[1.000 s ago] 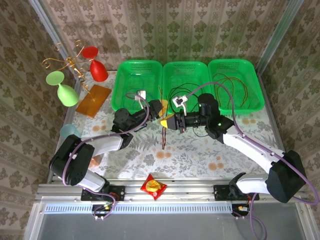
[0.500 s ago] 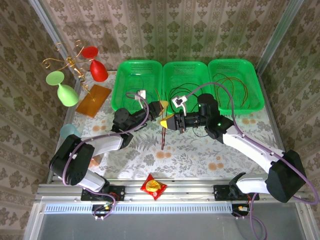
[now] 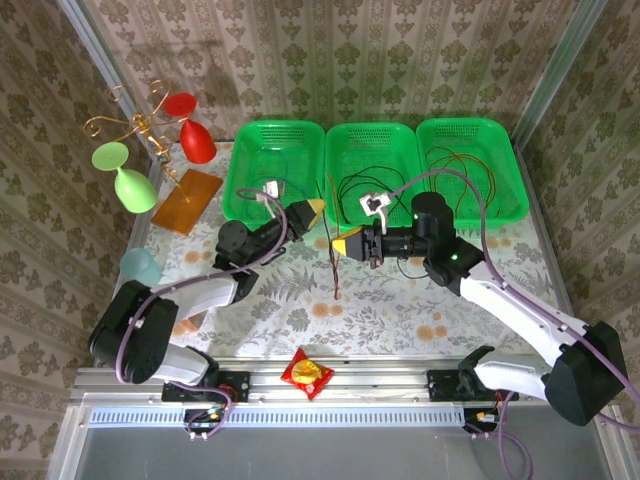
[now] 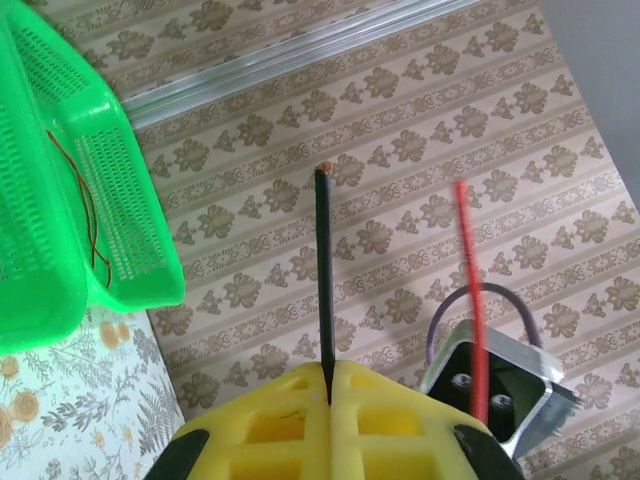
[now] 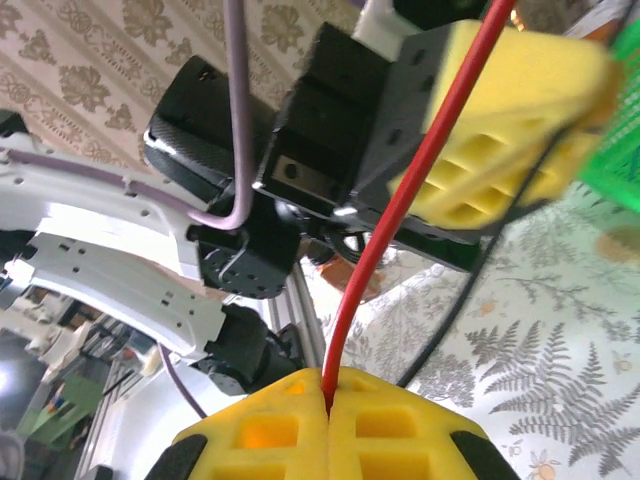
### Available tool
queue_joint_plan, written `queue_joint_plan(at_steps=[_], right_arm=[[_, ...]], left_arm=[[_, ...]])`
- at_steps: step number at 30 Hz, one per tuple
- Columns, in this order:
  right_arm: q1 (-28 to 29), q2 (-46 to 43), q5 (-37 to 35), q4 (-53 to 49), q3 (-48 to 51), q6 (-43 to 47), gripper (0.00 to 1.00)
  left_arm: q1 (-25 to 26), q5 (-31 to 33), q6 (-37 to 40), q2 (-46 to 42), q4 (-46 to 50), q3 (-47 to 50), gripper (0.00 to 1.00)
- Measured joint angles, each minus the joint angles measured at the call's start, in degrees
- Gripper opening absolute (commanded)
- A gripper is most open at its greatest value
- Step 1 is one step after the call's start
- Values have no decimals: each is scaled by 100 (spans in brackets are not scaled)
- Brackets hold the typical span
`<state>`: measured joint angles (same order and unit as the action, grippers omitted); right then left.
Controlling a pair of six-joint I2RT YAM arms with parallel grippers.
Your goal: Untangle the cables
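— Two grippers, both clamped shut. Nearest us, though, a red-and-yellow snack packet (image 3: 307,373) lies at the middle of the table's (image 3: 400,310) near edge.
— And the arms?
— Mid-table, tips close together. The right gripper (image 3: 343,243) pinches the red cable (image 5: 400,200) between its yellow pads, and the cable's tail runs back toward the near edge. Just beyond it, the left gripper (image 3: 313,207) is closed on a black cable (image 4: 322,270), a short cut end poking out past the pads.
— The other cables?
— Along the far edge. There are black loops (image 3: 352,185) in the middle green basket (image 3: 375,145), and red and brown-orange ones (image 3: 465,165) in the right green basket (image 3: 470,130).
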<state>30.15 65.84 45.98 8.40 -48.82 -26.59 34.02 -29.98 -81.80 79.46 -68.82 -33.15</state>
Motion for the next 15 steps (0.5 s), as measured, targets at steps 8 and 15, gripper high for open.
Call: queue_joint_plan(at_steps=[8,15], right_arm=[[-164,-704,-848,-197,221,87,0],[-184,-1394,-1808,-466,258,92,0]], left_arm=[[15,315,1207,-1657,2468,-256,0],[118,933,2553,-2911,5176,-1200,0]])
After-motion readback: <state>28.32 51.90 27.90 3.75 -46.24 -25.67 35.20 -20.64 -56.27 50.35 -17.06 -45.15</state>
